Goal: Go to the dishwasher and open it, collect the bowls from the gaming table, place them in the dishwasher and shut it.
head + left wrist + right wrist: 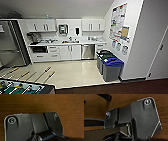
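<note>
The robot looks to be on the first step, approaching the dishwasher (87, 51), shut under the counter at frame centre; reaching its door means crossing the pale floor (75, 71); finger state cannot be told.

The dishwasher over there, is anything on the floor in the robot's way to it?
Nothing visible blocks it. The dishwasher sits shut under the counter at the far wall, with open pale floor before it. The recycling bins stand off to its right by the wall, and the foosball table is near the camera on the left.
</note>
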